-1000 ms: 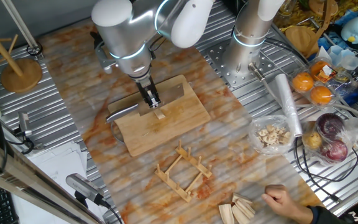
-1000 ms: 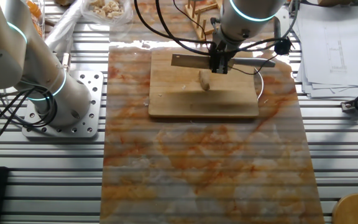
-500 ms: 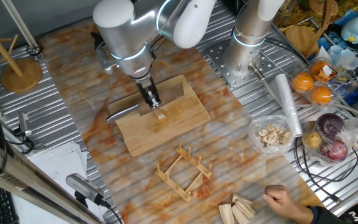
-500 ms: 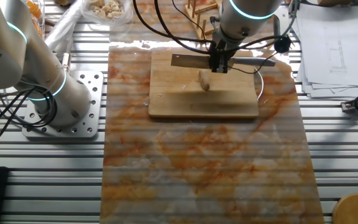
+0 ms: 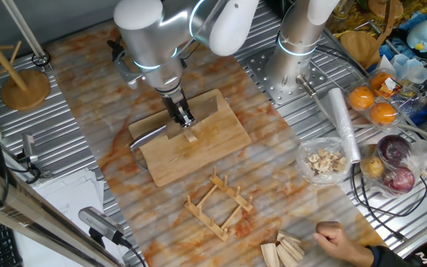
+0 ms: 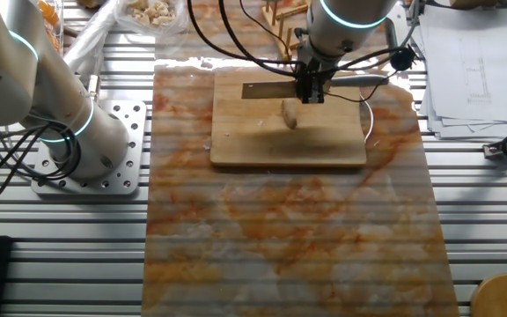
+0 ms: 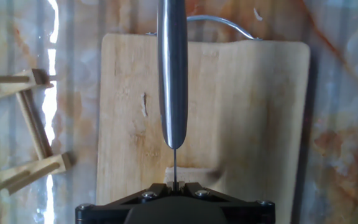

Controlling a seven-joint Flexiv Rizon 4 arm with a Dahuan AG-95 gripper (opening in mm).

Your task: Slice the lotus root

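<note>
Item: my end effector, pinching a knife by its blade, steel handle pointing away over the wooden cutting board. Item: lotus root, one pale stubby chunk, lying on the board directly below my fingers. Item: board rests on the marbled surface, wooden rack nearby.

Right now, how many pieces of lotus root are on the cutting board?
1. A single uncut lotus root chunk lies near the middle of the wooden cutting board, just under the knife held by the gripper. No separate slices show, though the gripper could hide some.
</note>
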